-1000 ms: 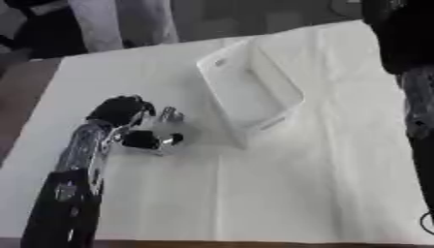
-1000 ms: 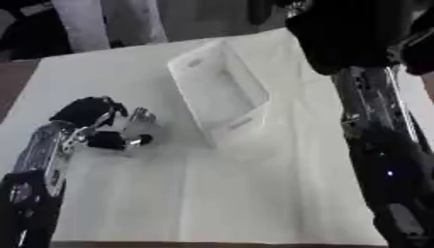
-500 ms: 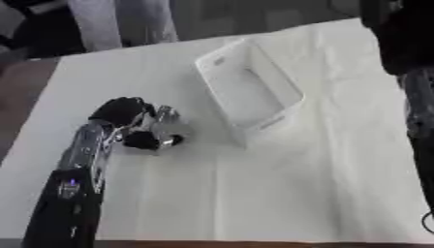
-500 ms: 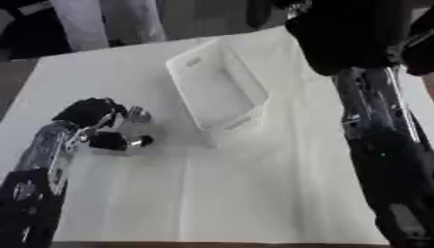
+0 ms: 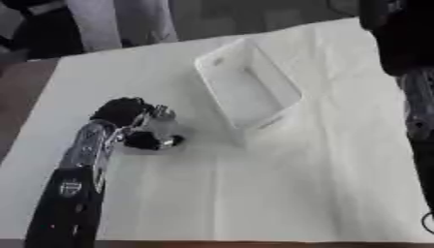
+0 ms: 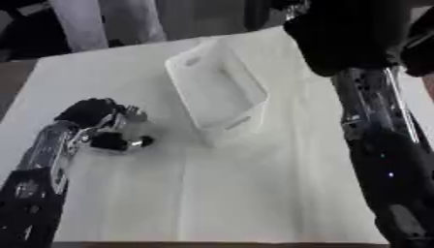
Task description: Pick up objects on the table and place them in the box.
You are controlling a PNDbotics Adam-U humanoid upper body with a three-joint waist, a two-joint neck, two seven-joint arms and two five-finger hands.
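Left hand around a small object beside the white box

The white-clothed table (image 5: 280,193) fills the view, dark floor beyond. The white box (image 5: 247,92) sits empty near centre; the right arm is at the right edge, hand partly in view. The left hand (image 5: 127,112), fingers curled, covers a small dark-and-silver object (image 5: 152,140) just left of the box. It could slip free during lifting, being barely caged.

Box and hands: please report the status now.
Left robot hand curled on the cloth, left of the box; what it holds unclear. Right robot hand partly visible, above its arm. Box looks empty, path clear.
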